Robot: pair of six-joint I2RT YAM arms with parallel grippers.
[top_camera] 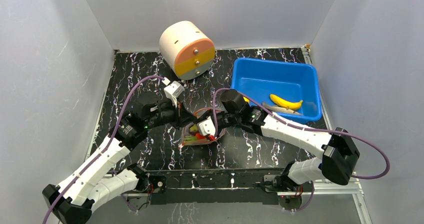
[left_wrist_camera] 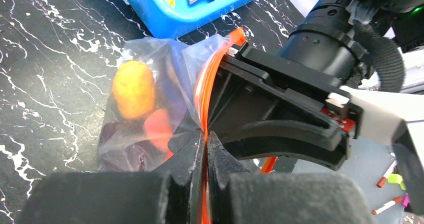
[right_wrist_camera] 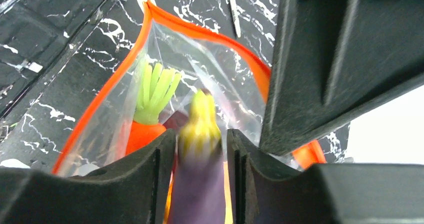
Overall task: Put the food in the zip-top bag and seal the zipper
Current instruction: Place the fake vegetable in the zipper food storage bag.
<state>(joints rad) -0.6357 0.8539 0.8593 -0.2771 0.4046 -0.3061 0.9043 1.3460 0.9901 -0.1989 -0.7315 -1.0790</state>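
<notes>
Both arm bases (top_camera: 155, 183) are sitting at the near edge of the black marbled table (top_camera: 150, 69) in the overhead view. Each arm is reaching inward, and the left gripper (top_camera: 191, 121) and right gripper (top_camera: 208, 130) are meeting at mid-table over the zip-top bag (top_camera: 196, 139). A cream-and-orange cylinder (top_camera: 186, 49) is lying at the far side. To its right, the blue bin (top_camera: 275, 63) is holding the banana (top_camera: 286, 102) and a grey fish-shaped item (top_camera: 281, 109).

Moving to the left wrist view:
- The left gripper (left_wrist_camera: 205, 156) is pinching the zipper (left_wrist_camera: 204, 91), with its jaws pressed together on the red-orange strip.
- The bag (left_wrist_camera: 125, 134) is hanging open to the left of the strip. An orange round piece (left_wrist_camera: 132, 89) and a red piece (left_wrist_camera: 159, 129) are showing through its clear wall, with something dark purple below them.
- The right gripper (left_wrist_camera: 280, 119) is sitting just beside the strip on the right.
- One corner of the bin (left_wrist_camera: 200, 16) is showing at the far edge.

Moving to the right wrist view:
- The right gripper (right_wrist_camera: 200, 159) is letting go of the eggplant (right_wrist_camera: 200, 179), with its jaws opening around the purple body. The yellow-green cap is pointing into the open mouth of the bag (right_wrist_camera: 107, 114).
- The carrot (right_wrist_camera: 145, 131) is lying inside the bag, with its green top toward the zipper (right_wrist_camera: 200, 32).
- The zipper is curving open around the mouth.
- The left gripper (right_wrist_camera: 340, 59) is filling the upper right.
</notes>
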